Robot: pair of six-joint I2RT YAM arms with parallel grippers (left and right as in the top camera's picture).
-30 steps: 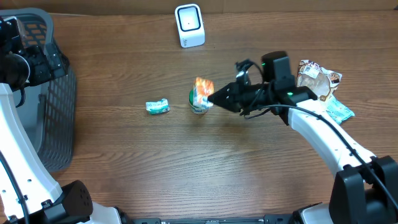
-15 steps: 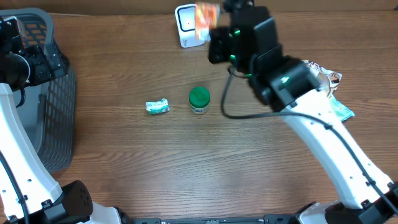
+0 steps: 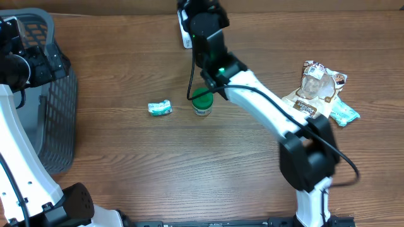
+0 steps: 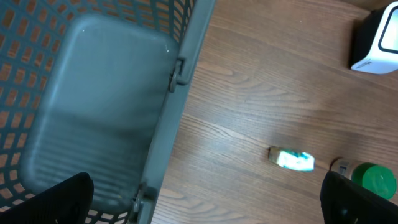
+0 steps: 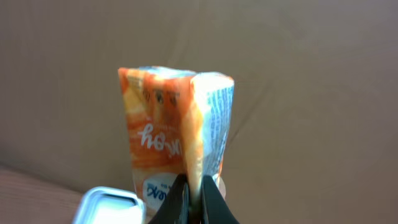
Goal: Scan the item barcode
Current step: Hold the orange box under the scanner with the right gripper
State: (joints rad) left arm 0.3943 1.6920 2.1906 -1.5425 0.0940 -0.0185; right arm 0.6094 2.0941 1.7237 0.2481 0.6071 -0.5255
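The right hand (image 5: 189,198) is closed tight on the bottom edge of an orange pack (image 5: 174,140), the two fingers pinching a thin fold of it. The pack stands upright in the grip, and its print reads upside down in the wrist view. It is held up off the table (image 3: 158,170) at the far edge, with the top of the white scanner (image 5: 109,204) just below and to its left. I cannot tell whether pack and scanner touch. From overhead the right arm reaches across to the scanner and hides the pack.

The left hand (image 4: 204,193) is spread wide and holds nothing. It hangs over the rim of the grey basket (image 4: 93,93) at the left side of the table.

A green-lidded jar (image 3: 202,101) stands mid-table, with a small packet (image 3: 160,108) near it on the left. A snack bag (image 3: 319,85) and a teal sachet (image 3: 346,114) lie together at the right.
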